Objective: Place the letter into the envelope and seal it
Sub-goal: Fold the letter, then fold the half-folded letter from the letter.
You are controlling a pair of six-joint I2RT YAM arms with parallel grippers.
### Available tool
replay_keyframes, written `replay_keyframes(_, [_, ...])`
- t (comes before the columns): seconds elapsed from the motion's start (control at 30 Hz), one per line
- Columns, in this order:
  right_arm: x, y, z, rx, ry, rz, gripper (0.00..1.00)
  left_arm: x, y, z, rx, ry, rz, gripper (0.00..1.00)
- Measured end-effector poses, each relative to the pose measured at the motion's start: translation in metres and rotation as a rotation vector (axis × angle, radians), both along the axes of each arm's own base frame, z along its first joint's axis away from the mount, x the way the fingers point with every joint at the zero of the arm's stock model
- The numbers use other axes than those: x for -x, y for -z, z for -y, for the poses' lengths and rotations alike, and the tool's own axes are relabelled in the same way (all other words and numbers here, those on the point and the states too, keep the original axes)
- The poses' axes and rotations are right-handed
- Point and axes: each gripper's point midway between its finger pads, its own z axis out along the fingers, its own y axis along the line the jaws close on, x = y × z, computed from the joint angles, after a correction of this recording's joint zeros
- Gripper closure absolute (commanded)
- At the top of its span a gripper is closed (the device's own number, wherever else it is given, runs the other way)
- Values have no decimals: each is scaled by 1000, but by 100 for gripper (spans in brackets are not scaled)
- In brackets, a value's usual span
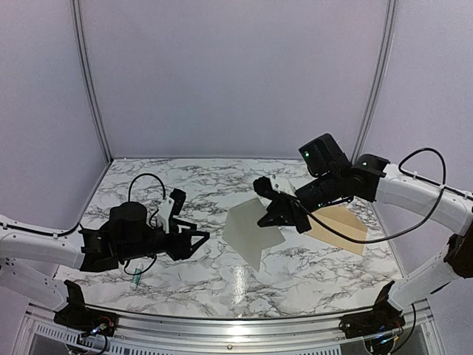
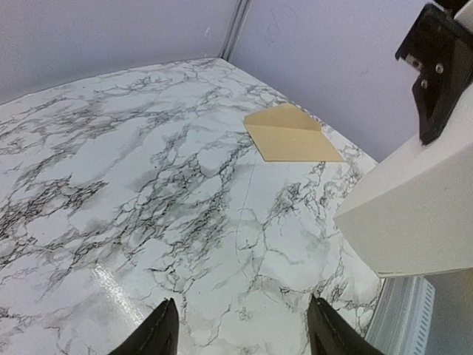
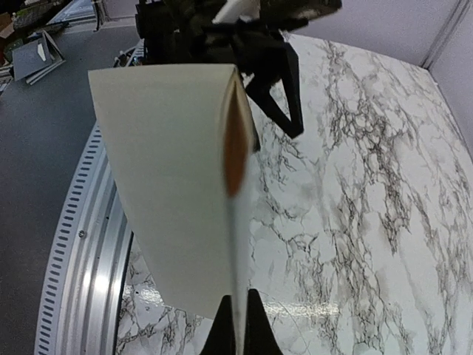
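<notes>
While the thin, cream-white folded paper letter (image 1: 248,237) is hanging in the air at the centre of the top view, the black two-finger right gripper (image 1: 275,219) is pinching it by its upper right edge, jaws closed tight on the paper. I judge the step in hand to be passing the sheet between the grippers, before it goes to the flat tan-brown kraft paper envelope (image 1: 341,225), which is lying on the white, grey-veined marble table (image 1: 185,185) right of centre, partly behind the right arm.

To insert it well, the arm should later be turning the letter so that its free edge is leading and its long side is lining up with the envelope's mouth. It should then be lowering it to a shallow slant before sliding, since a steep entry would likely buckle so limp a sheet. The flap is lying open.

In the top view the letter's long axis seems to be running from the gripper at upper right down toward bottom centre, one corner pointing at the bottom of the frame, not at the envelope. In the right wrist view it is showing largely face-on, two layers parting at the far end.

The black left gripper (image 1: 201,242), at centre left, is standing part open and empty, well apart from the envelope.
</notes>
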Motion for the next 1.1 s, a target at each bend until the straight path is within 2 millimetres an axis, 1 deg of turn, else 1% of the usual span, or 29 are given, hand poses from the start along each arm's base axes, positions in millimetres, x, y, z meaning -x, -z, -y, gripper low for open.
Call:
replay_keyframes(0.07, [4,-12,-4,-34,-24,-16,100,1,7,13,-32,41,4,38])
replay_keyframes(0.1, [6,-14,-5,-40,-31,-24,100,3,8,19,-38,62,9,38])
replay_keyframes(0.17, [7,-16,-7,-47,-41,-46,100,12,3,36,-34,125,37,38])
replay_keyframes(0.23, [7,-12,-10,-41,-44,-74,100,24,-9,53,-7,191,74,38])
replay_keyframes(0.3, [8,-7,-11,-31,-47,-100,100,33,-25,67,32,243,119,38])
replay_keyframes(0.4, [9,-2,-12,-21,-50,-125,100,43,-46,79,83,294,173,40])
replay_keyframes(0.53, [11,-2,-12,-24,-55,-138,99,45,-66,85,133,313,220,41])
replay_keyframes(0.63, [13,-3,-12,-29,-61,-147,99,45,-73,88,151,319,242,47])
replay_keyframes(0.73, [13,-4,-12,-31,-62,-152,99,43,-74,93,154,321,248,54])
replay_keyframes(0.83, [14,-5,-12,-34,-66,-157,99,41,-72,97,153,324,244,58])
replay_keyframes(1.0, [17,-6,-13,-43,-78,-166,99,45,-71,101,169,351,233,68])
replay_keyframes(1.1, [18,-7,-13,-46,-81,-171,97,48,-75,102,188,365,230,73])
